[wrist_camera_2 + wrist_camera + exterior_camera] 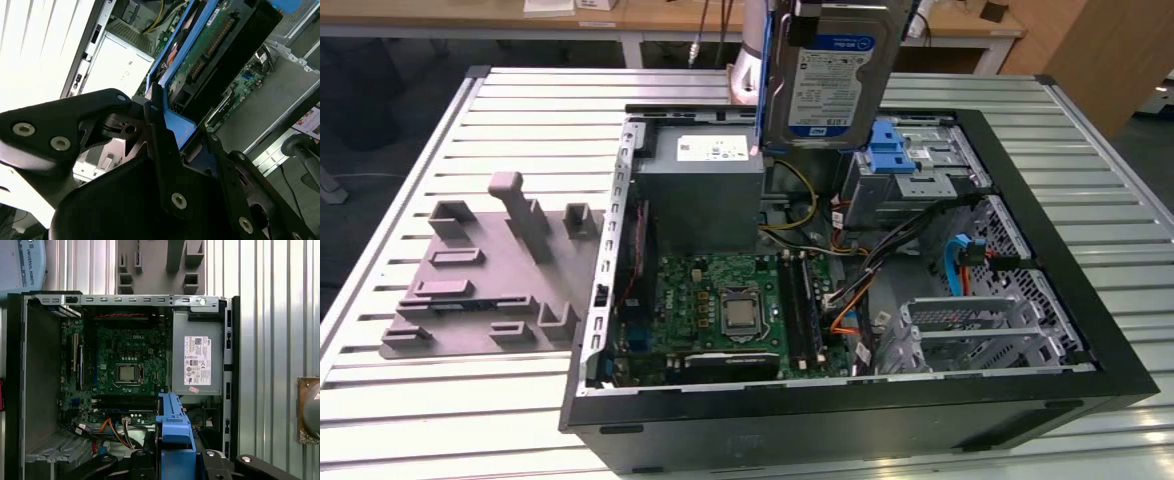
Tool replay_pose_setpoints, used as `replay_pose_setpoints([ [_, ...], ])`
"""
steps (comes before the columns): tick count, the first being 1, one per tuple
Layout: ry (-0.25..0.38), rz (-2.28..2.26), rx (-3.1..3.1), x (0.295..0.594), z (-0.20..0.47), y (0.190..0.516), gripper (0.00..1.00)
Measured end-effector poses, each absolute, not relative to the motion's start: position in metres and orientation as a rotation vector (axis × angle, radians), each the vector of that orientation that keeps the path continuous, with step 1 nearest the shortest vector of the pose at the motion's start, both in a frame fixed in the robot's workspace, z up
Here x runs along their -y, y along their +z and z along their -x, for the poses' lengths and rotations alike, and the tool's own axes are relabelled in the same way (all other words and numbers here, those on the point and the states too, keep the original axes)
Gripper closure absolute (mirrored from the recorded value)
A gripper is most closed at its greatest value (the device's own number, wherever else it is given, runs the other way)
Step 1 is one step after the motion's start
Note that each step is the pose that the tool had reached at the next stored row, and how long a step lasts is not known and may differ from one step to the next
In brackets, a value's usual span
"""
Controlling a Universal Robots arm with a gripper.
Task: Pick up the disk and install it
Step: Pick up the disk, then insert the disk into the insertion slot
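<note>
1 arm is at work here, and its gripper is clamped on the disk. In the second wrist view we see the black fingers pressed against the blue frame at the end of the disk, with its green circuit board side facing that camera. In the exterior view the disk hangs upright, with its blue-and-white label toward us. It hangs over the far part of the open computer case. From there its lower edge appears between the grey metal box with the white sticker and the drive cage with blue latches. We cannot tell whether it touches either. The motherboard lies flat in the case, nearer to us than the grey box. The case rests on a slatted metal table. A grey moulded fixture lies on the table just beside the case, on the exterior view's left
</note>
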State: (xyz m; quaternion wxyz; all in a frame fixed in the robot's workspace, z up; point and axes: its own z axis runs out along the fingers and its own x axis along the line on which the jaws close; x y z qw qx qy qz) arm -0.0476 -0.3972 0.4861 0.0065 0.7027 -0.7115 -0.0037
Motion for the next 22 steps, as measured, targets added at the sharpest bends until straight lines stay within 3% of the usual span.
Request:
replay_pose_setpoints([
  [22, -0.012, -2.199, 2.226, 0.3972, 0.0507, 0.4862, 0.64],
])
